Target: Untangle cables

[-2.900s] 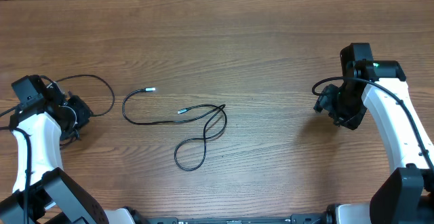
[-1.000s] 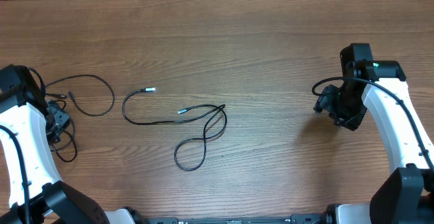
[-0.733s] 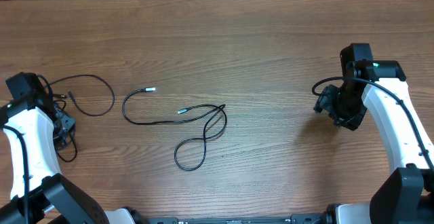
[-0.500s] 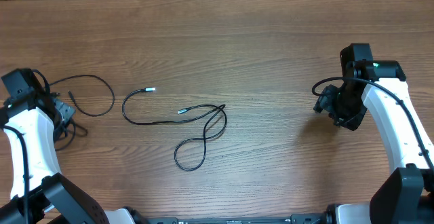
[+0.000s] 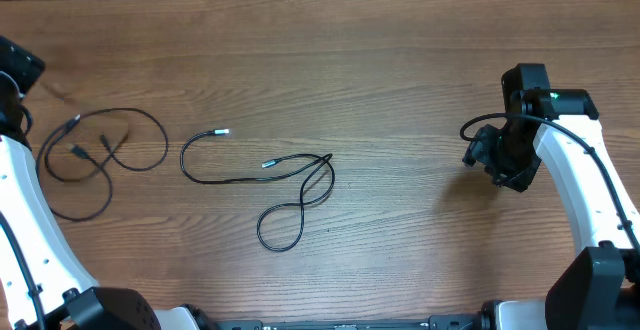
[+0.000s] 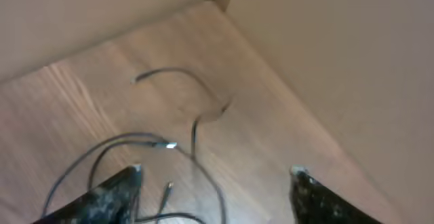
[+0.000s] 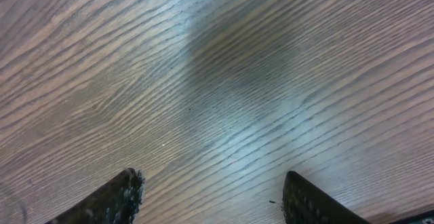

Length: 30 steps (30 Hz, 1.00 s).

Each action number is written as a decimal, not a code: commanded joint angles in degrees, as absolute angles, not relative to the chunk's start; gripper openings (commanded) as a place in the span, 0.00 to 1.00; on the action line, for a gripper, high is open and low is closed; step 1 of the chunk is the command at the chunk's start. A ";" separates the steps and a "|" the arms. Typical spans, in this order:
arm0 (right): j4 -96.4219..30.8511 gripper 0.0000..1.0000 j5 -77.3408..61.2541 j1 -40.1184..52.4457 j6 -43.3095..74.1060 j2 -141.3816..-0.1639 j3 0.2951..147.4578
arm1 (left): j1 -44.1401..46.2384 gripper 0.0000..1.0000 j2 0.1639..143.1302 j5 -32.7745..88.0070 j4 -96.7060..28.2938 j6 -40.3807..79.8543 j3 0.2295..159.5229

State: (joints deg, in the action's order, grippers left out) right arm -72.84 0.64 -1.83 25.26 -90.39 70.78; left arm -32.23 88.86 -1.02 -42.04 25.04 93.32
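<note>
Progress seemed well along: on the table point(image 5: 380, 60), 3 cables lay, two side cables overlapping at 9 o'clock and the middle cable point(image 5: 296, 160) near centre toward 7 o'clock, touching neither. They lay in crossed loops, probably left to straighten. The left gripper point(image 6: 213, 183) hung wide open above the side cables, holding nothing; the right gripper point(image 7: 210, 190), at 3 o'clock, gaped empty over bare wood.

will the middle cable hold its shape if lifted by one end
Probably not: the middle cable lies in loose curves and a crossed loop, so likely floppy. It looks thin, so probably light and easily dragged.
</note>
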 commanded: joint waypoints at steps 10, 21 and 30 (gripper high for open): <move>-72.55 0.65 1.15 -1.93 25.28 -90.21 70.43 | -28.10 0.82 92.60 -0.36 -59.31 21.74 93.34; -72.55 0.65 1.15 -1.93 25.26 -90.21 70.43 | -11.09 0.15 95.79 9.76 -58.19 12.05 93.25; -72.49 0.67 1.17 -1.93 25.28 -90.21 70.43 | 9.41 0.21 99.61 10.57 -67.75 3.95 93.03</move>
State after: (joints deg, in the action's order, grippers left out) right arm -72.77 0.64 -1.85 25.26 -90.39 70.78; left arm 3.53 97.78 9.45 -66.02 9.10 93.17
